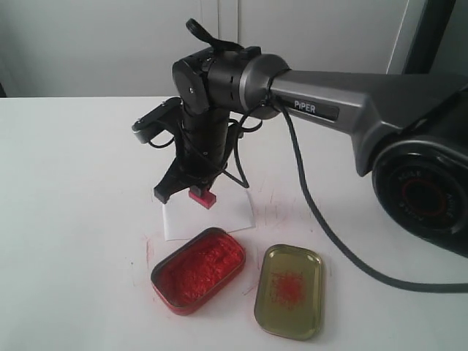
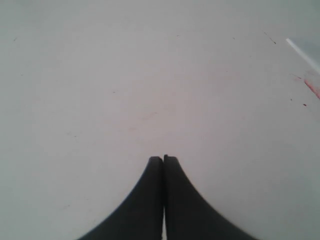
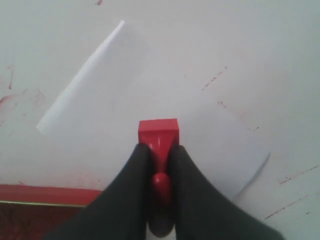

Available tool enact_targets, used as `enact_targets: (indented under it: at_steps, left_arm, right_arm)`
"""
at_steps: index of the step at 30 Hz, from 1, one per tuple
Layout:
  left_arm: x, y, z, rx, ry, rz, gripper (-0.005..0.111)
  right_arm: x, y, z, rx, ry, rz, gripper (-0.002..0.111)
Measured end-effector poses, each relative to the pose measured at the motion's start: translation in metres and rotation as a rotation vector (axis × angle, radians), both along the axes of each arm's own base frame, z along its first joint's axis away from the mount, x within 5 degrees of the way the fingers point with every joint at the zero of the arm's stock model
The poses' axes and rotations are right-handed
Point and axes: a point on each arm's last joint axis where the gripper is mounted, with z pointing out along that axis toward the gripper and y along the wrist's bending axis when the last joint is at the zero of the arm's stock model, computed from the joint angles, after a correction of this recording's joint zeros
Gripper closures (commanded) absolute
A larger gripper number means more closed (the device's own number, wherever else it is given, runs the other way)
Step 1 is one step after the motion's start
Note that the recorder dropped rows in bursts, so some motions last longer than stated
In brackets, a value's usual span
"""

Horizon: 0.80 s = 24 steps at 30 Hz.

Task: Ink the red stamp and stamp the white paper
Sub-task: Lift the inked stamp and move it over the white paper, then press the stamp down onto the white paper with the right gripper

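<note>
My right gripper (image 1: 196, 191) (image 3: 158, 148) is shut on the red stamp (image 1: 202, 197) (image 3: 158, 133), gripping its knob handle with the square base pointing down. The stamp hangs just over the white paper (image 1: 208, 216) (image 3: 115, 100), near the sheet's middle; whether its base touches the sheet I cannot tell. The paper lies flat on the white table, right behind the red-filled ink tin (image 1: 197, 268) (image 3: 40, 210). My left gripper (image 2: 163, 159) is shut with nothing in it, over bare table, and does not appear in the exterior view.
The gold tin lid (image 1: 289, 290) with a red smudge lies beside the ink tin at the front. Faint red ink marks (image 2: 311, 86) dot the table (image 1: 66, 190) around the paper. The right arm's cable (image 1: 322, 227) trails over the table toward the right.
</note>
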Motion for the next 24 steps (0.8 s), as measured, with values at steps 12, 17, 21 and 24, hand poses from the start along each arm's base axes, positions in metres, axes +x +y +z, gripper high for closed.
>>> enact_targets:
  at_steps: [12,17,21,24]
  left_arm:
    - [0.0,0.0,0.0,0.0,0.0,0.0,0.107]
    - [0.0,0.0,0.0,0.0,0.0,0.0,0.107]
    - [0.0,0.0,0.0,0.0,0.0,0.0,0.107]
    - [0.0,0.0,0.0,0.0,0.0,0.0,0.107]
  right_arm:
    - [0.003,-0.005,-0.003,0.012,0.038,-0.034,0.108]
    - [0.003,-0.004,-0.005,0.018,0.051,-0.037,0.108]
    - [0.003,-0.004,-0.007,0.018,0.057,-0.048,0.108]
    - [0.003,-0.003,-0.011,0.013,0.064,-0.049,0.108]
